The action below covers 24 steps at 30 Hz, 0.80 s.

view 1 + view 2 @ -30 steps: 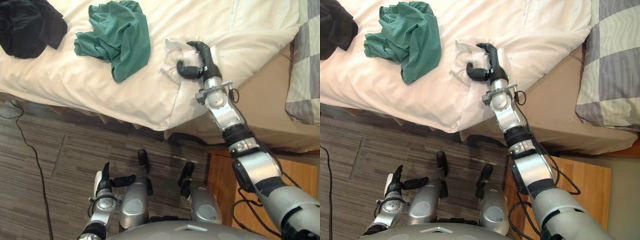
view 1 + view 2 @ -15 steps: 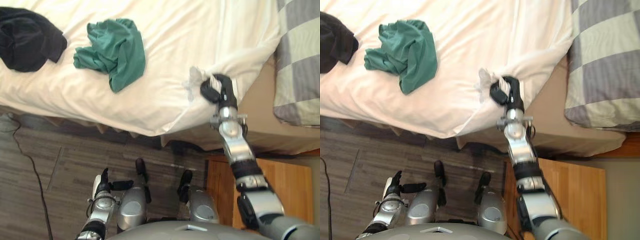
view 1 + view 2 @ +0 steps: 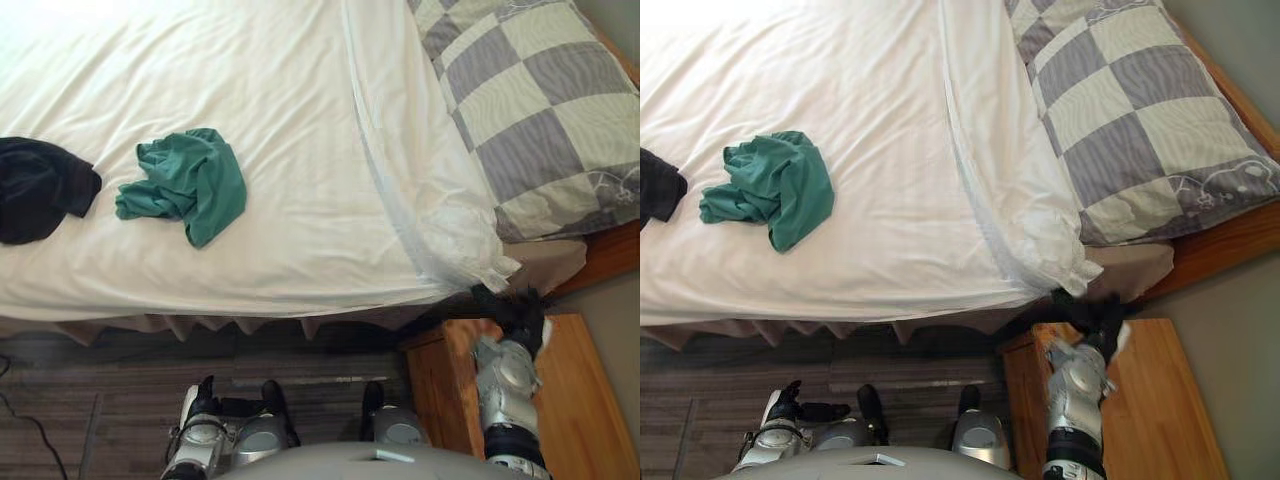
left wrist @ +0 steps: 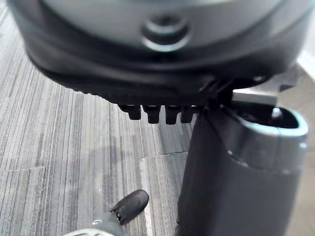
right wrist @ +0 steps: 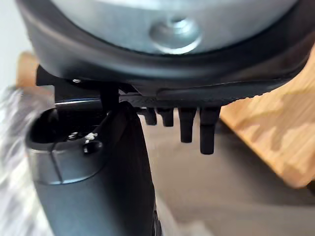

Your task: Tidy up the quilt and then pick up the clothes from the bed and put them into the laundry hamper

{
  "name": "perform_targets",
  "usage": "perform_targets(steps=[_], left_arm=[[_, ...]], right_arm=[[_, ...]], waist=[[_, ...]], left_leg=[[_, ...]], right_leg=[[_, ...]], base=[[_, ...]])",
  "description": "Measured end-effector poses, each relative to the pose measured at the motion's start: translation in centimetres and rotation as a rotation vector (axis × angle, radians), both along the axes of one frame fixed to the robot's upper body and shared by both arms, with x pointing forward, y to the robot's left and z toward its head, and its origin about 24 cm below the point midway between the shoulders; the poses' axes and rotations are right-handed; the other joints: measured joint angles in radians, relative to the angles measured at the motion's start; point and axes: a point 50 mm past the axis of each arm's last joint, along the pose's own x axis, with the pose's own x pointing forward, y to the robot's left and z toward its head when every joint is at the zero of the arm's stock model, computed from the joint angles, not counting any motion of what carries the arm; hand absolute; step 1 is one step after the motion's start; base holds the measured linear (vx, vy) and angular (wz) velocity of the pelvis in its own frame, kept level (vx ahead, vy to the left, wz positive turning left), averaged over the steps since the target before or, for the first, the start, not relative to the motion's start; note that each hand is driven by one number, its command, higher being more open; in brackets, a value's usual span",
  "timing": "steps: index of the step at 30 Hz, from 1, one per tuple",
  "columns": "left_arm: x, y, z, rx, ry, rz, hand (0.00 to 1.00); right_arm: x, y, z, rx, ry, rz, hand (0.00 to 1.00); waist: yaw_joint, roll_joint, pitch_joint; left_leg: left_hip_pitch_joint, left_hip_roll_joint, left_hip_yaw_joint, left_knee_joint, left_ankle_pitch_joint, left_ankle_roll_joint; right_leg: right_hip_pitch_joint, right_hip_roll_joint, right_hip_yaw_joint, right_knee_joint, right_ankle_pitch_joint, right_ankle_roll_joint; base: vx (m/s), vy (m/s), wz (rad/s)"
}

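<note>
The white quilt (image 3: 300,150) lies spread flat over the bed, its near corner (image 3: 470,262) bunched at the bed's edge beside the pillow. A crumpled green garment (image 3: 185,185) rests on the quilt left of centre, and a black garment (image 3: 35,190) lies at the far left. My right hand (image 3: 512,308) hangs just below that quilt corner, over the nightstand. In the right wrist view its fingers (image 5: 206,132) are straight with no cloth between them. My left hand (image 3: 203,400) hangs low over the floor, fingers (image 4: 157,114) relaxed and holding nothing.
A grey and cream checked pillow (image 3: 530,100) lies at the bed's head, on the right. A wooden nightstand (image 3: 570,400) stands at the lower right against the wooden bed frame (image 3: 610,250). Grey plank floor (image 3: 100,370) runs along the bed's near side.
The camera has shifted towards the bed's head. My right hand drew the quilt corner towards the pillow, let it go and dropped below the bed's edge. The quilt now lies flat.
</note>
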Motion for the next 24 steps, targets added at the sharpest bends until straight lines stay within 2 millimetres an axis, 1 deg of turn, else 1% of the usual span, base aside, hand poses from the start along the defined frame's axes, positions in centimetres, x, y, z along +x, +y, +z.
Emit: perform_targets(steps=[1,2,3,5,6,7,8,9,10,11,13,14,16,17,18,19,20,21,22,24], left_arm=[[-0.4,0.0,-0.1,-0.007,0.010,0.022,1.00],[-0.5,0.0,-0.2,-0.008,0.010,0.028,1.00],[-0.8,0.0,-0.2,-0.013,0.012,0.050,1.00],[-1.2,0.1,-0.3,-0.021,0.014,0.087,1.00],[-1.5,0.0,-0.4,-0.024,0.020,0.099,1.00],[-1.6,0.0,-0.4,-0.025,0.022,0.104,1.00],[-1.9,0.1,-0.5,-0.032,0.025,0.138,1.00],[-2.1,0.1,-0.5,-0.033,0.028,0.147,1.00],[-2.2,0.1,-0.5,-0.035,0.032,0.160,1.00],[-2.6,0.2,-0.6,-0.032,0.037,0.180,1.00],[-3.1,0.4,-0.6,-0.024,0.041,0.189,1.00],[-3.3,0.5,-0.6,-0.019,0.045,0.190,1.00],[-3.3,0.7,-0.5,-0.015,0.047,0.189,1.00],[-3.5,0.9,-0.5,-0.012,0.052,0.186,1.00],[-3.5,0.9,-0.5,-0.010,0.053,0.180,1.00],[-3.4,1.0,-0.5,-0.009,0.054,0.164,1.00],[-3.4,1.1,-0.5,-0.011,0.055,0.149,1.00],[-3.3,0.9,-0.5,-0.011,0.057,0.133,1.00],[-3.3,0.9,-0.5,-0.011,0.057,0.129,1.00],[-3.2,0.8,-0.5,-0.012,0.057,0.117,1.00]], right_arm=[[-1.1,-0.5,-0.8,0.061,0.005,-0.078,1.00],[-1.4,-0.6,-0.9,0.075,0.004,-0.101,1.00],[-2.6,-1.1,-1.4,0.119,0.000,-0.192,1.00],[-4.1,-1.8,-1.8,0.161,0.000,-0.300,1.00],[-5.2,-2.3,-2.0,0.160,0.016,-0.353,1.00],[-5.8,-2.5,-2.1,0.156,0.026,-0.377,1.00],[-7.0,-3.1,-1.9,0.137,0.037,-0.436,1.00],[-7.4,-3.4,-1.7,0.127,0.032,-0.461,1.00],[-7.8,-3.6,-1.1,0.108,0.020,-0.492,0.00],[-8.1,-4.1,-0.2,0.063,0.011,-0.531,0.00],[-8.4,-4.5,0.5,0.014,0.013,-0.553,0.00],[-8.2,-4.8,1.5,-0.042,0.011,-0.553,0.00],[-7.0,-4.8,3.1,-0.109,-0.026,-0.512,0.00],[-5.7,-4.6,3.9,-0.143,-0.052,-0.463,0.00],[-5.0,-4.6,4.3,-0.162,-0.062,-0.429,0.00],[-3.8,-4.4,4.9,-0.183,-0.088,-0.363,0.00],[-1.9,-4.1,5.9,-0.201,-0.136,-0.279,0.00],[0.0,-3.7,7.1,-0.219,-0.191,-0.201,0.00],[1.0,-3.3,7.8,-0.222,-0.222,-0.163,0.00],[3.9,-1.8,9.9,-0.229,-0.336,-0.052,0.00]], waist=[[-0.007,0.003,-0.005],[-0.007,0.004,-0.006],[-0.007,0.006,-0.008],[-0.008,0.007,-0.011],[-0.014,0.008,-0.021],[-0.015,0.008,-0.027],[-0.014,0.008,-0.037],[-0.015,0.008,-0.039],[-0.018,0.007,-0.042],[-0.024,0.001,-0.047],[-0.031,-0.005,-0.065],[-0.032,-0.013,-0.076],[-0.033,-0.021,-0.076],[-0.036,-0.027,-0.084],[-0.037,-0.030,-0.087],[-0.036,-0.034,-0.088],[-0.037,-0.035,-0.088],[-0.037,-0.033,-0.089],[-0.036,-0.032,-0.089],[-0.031,-0.026,-0.086]], left_leg=[[0.011,0.000,0.012,0.000,-0.005,0.001],[0.014,0.000,0.016,0.000,-0.006,0.001],[0.027,0.001,0.032,0.000,-0.013,-0.002],[0.041,0.001,0.047,0.000,-0.022,-0.001],[0.039,0.003,0.054,0.000,-0.033,-0.003],[0.039,0.003,0.057,0.000,-0.038,-0.007],[0.041,0.003,0.069,0.000,-0.046,-0.005],[0.043,0.003,0.074,0.000,-0.052,-0.001],[0.047,0.003,0.082,0.000,-0.056,-0.001],[0.057,0.003,0.091,0.000,-0.066,-0.001],[0.057,0.003,0.093,0.000,-0.073,-0.002],[0.060,0.002,0.094,0.000,-0.076,-0.005],[0.073,0.000,0.095,0.000,-0.073,-0.005],[0.075,-0.001,0.091,0.000,-0.072,-0.005],[0.075,-0.001,0.091,0.000,-0.072,-0.005],[0.075,-0.004,0.088,0.000,-0.071,-0.005],[0.075,-0.007,0.082,0.000,-0.069,-0.004],[0.074,-0.009,0.078,0.000,-0.067,-0.002],[0.073,-0.010,0.074,0.000,-0.066,-0.001],[0.070,-0.012,0.054,0.000,-0.062,0.002]], right_leg=[[0.008,0.001,0.008,-0.009,0.004,0.002],[0.009,0.001,0.010,-0.009,0.004,0.003],[0.012,0.002,0.025,-0.009,0.004,0.003],[0.018,0.003,0.031,-0.009,0.005,0.006],[0.018,0.004,0.034,-0.013,0.006,0.006],[0.018,0.004,0.035,-0.016,0.006,0.006],[0.018,0.004,0.041,-0.020,0.007,0.007],[0.019,0.004,0.043,-0.020,0.007,0.007],[0.020,0.003,0.046,-0.020,0.008,0.008],[0.027,0.002,0.050,-0.020,0.008,0.008],[0.027,0.001,0.050,-0.020,0.008,0.008],[0.028,0.001,0.054,-0.020,0.008,0.008],[0.038,0.000,0.057,-0.020,0.008,0.008],[0.039,0.000,0.058,-0.020,0.008,0.008],[0.039,0.000,0.058,-0.021,0.008,0.008],[0.039,-0.002,0.057,-0.022,0.008,0.008],[0.039,-0.003,0.056,-0.022,0.008,0.008],[0.039,-0.005,0.056,-0.023,0.008,0.008],[0.039,-0.006,0.056,-0.023,0.008,0.008],[0.046,-0.007,0.044,-0.025,0.008,0.008]], base=[[0.05,0.008,-0.22],[0.06,0.010,-0.31],[0.04,0.004,-0.25],[0.05,0.000,-0.26],[0.05,0.000,-0.16],[0.08,0.004,-0.14],[0.08,0.006,-0.12],[0.09,0.010,-0.15],[0.07,0.014,-0.14],[0.07,0.015,-0.11],[0.07,0.012,-0.04],[0.09,0.012,-0.03],[0.06,0.011,-0.05],[0.04,0.006,-0.03],[0.03,0.005,-0.01],[0.00,0.000,0.00],[0.02,0.006,0.05],[0.01,0.011,0.06],[0.00,0.013,0.09],[-0.01,0.006,0.21]])
